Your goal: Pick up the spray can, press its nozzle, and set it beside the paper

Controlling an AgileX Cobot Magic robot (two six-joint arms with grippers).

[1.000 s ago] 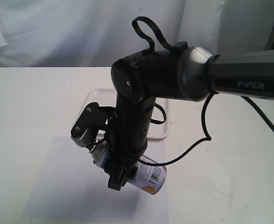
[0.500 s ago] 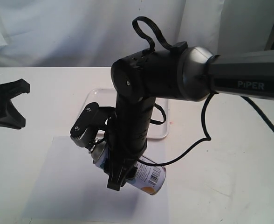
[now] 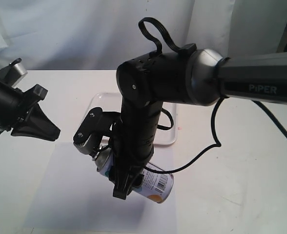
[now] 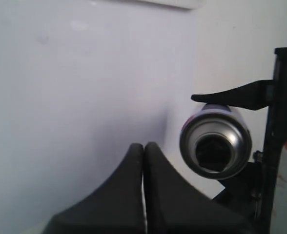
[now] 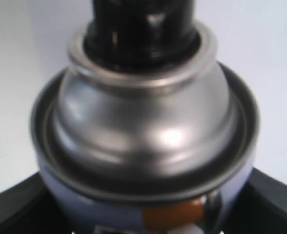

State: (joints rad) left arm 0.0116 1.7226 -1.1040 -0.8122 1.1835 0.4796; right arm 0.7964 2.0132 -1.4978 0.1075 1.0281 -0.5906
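Observation:
My right gripper [image 3: 125, 184] is shut on the spray can [image 3: 158, 184], which it holds tilted in the air above the paper [image 3: 70, 195]. The can's silver shoulder points left and up, and its barcode end points right and down. In the right wrist view the can [image 5: 143, 126] fills the frame, with its nozzle [image 5: 141, 24] black on top of the dome. My left gripper [image 3: 51, 133] is shut and empty, left of the can with a gap between them. In the left wrist view its fingertips [image 4: 143, 146] sit beside the can's top [image 4: 215, 146] and nozzle [image 4: 215, 153].
A white rimmed tray [image 3: 95, 101] lies behind the paper, mostly hidden by the right arm. The right arm's black cable [image 3: 209, 141] hangs in a loop over the white table [image 3: 241, 185]. A white curtain closes off the back.
My left gripper has come into view from the left edge and moved right toward the can. The right arm and the can have stayed still.

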